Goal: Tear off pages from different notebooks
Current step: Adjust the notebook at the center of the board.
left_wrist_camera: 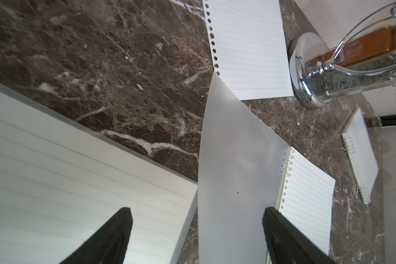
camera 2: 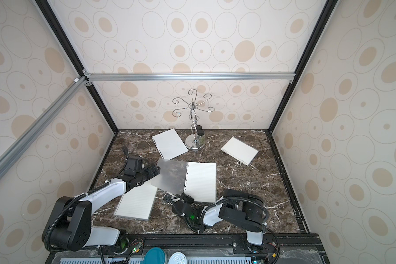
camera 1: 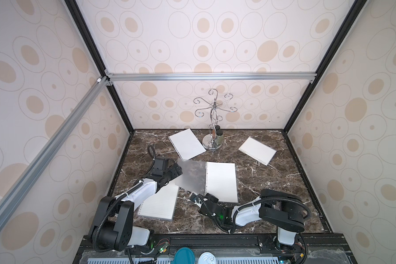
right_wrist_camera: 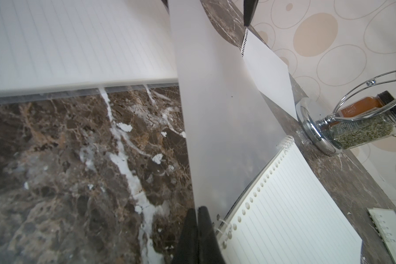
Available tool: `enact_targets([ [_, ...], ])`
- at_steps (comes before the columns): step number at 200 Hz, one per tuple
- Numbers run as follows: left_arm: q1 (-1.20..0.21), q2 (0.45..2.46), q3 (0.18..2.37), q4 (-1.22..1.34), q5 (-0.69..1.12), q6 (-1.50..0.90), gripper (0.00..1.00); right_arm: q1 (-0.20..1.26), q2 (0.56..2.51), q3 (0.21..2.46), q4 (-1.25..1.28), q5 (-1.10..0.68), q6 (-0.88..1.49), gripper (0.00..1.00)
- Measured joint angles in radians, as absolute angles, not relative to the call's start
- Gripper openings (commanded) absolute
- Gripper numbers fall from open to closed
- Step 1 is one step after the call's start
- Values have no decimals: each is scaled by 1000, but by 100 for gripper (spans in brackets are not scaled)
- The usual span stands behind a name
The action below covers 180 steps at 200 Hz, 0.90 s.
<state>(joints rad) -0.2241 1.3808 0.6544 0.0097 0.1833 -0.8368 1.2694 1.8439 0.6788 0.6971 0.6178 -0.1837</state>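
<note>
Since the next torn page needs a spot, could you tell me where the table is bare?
The largest bare patch of table lies right of the open notebook, nearer than the small notebook. A smaller one lies left of the loose page. Crowded around the lifted cover.

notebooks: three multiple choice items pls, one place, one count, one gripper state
1. Where does the loose page lie? A) beside the chrome stand B) at the near edge C) off the table
2. How many spiral notebooks are on the table? A) two B) three C) five
3. The right gripper is A) open over bare marble B) shut on the middle notebook's translucent cover C) shut on a jar

1 A: it lies by the stand's base. 2 B: near-left notebook, middle notebook, far-right notebook. 3 B: its fingers pinch the cover.
</note>
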Motion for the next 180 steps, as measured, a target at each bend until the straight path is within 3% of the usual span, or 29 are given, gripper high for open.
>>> enact_targets([
  [42, -223, 1415, 577, 160, 298, -913, 62, 1274, 1844, 673, 708, 598, -180, 0],
  [77, -223, 1390, 567, 194, 313, -942, 33, 1280, 1844, 669, 731, 585, -180, 0],
  [131, -217, 1282, 562, 200, 277, -955, 9, 1282, 1844, 645, 778, 573, -179, 8],
  [158, -217, 1250, 553, 204, 270, -957, 6, 1282, 1844, 644, 793, 567, -172, 13],
  [180, -217, 1245, 543, 213, 271, -957, 9, 1283, 1844, 640, 800, 559, -170, 9],
])
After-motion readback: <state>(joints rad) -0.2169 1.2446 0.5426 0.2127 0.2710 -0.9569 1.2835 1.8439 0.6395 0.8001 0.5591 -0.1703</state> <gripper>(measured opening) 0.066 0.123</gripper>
